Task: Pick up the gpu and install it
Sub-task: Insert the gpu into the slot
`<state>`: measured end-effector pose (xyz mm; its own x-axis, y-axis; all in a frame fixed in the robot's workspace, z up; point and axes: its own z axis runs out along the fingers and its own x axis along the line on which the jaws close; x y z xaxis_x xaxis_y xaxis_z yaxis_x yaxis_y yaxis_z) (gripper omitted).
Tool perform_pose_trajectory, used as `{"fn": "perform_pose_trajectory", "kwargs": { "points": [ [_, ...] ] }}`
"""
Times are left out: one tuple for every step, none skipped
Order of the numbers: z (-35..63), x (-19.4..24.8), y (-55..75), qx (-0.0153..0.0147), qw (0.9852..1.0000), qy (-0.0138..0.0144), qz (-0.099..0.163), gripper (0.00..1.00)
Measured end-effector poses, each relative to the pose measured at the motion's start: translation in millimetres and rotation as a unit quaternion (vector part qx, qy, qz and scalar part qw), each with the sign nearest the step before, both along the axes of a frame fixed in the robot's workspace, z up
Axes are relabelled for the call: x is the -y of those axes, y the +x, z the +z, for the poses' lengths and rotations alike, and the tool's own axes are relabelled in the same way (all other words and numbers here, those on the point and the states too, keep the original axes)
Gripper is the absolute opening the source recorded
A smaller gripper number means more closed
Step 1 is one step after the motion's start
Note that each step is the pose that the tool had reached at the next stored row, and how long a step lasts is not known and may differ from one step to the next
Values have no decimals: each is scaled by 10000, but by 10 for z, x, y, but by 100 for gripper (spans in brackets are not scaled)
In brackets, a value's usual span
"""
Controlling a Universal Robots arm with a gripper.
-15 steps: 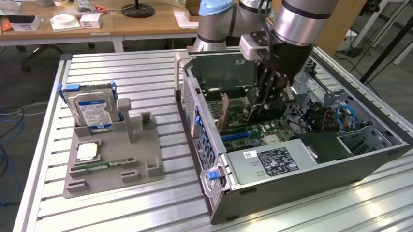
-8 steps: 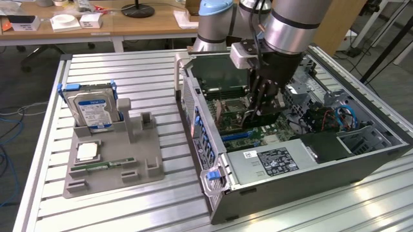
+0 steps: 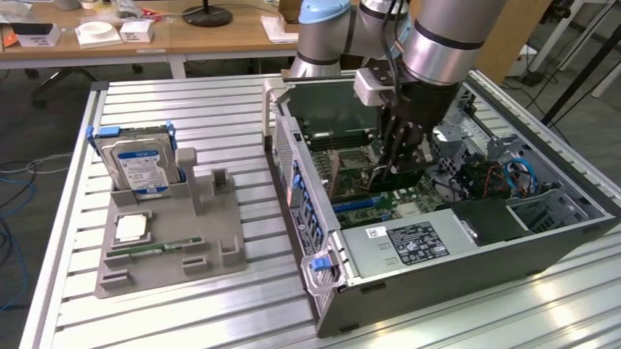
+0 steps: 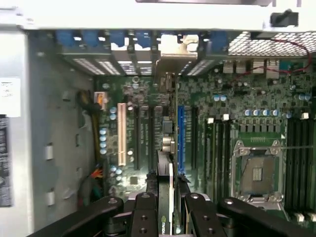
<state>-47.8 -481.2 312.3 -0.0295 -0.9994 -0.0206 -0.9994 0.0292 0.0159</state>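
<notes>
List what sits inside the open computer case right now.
Inside the computer case, the gripper holds the gpu edge-on above the motherboard with its expansion slots and CPU socket. The board directly beneath the card is hidden.

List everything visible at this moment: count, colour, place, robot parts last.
gpu: one, green board seen edge-on, held in the jaws above the motherboard slots.
computer case: one, grey, open on its side on the slatted table, exterior view's right.
motherboard: one, green, inside the case, with a blue slot and a cream slot.
hard drive: one, silver with blue-white label, upright in the grey fixture, exterior view's left.
memory stick: one, narrow green, lying on the fixture.
table: one, metal slats.
desks: wooden, behind, with small white boxes.
gripper: one, black, jaws shut on the gpu.
arm: one, silver-grey, over the case.
</notes>
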Motion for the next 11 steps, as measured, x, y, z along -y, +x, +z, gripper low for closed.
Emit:
{"fn": "perform_pose_trajectory", "kwargs": {
  "points": [
    [-20, -32, -5, 0, 10000, 1, -2, 26],
    [-37, -61, -10, 0, 10000, 2, -5, 26],
    [-55, -91, -13, 1, 10000, 1, -8, 26],
    [-72, -110, -21, 0, 10000, 1, -16, 26],
    [-93, -128, -39, 0, 10000, -7, -24, 26],
    [-110, -146, -58, 0, 10000, -17, -30, 26],
    [-128, -163, -77, 0, 10000, -28, -36, 26],
    [-147, -180, -94, 0, 10000, -36, -44, 26],
    [-165, -196, -110, 1, 10000, -42, -54, 26],
    [-183, -211, -123, 0, 10000, -45, -63, 26],
    [-202, -225, -136, 0, 10000, -47, -72, 26]
  ]
}}
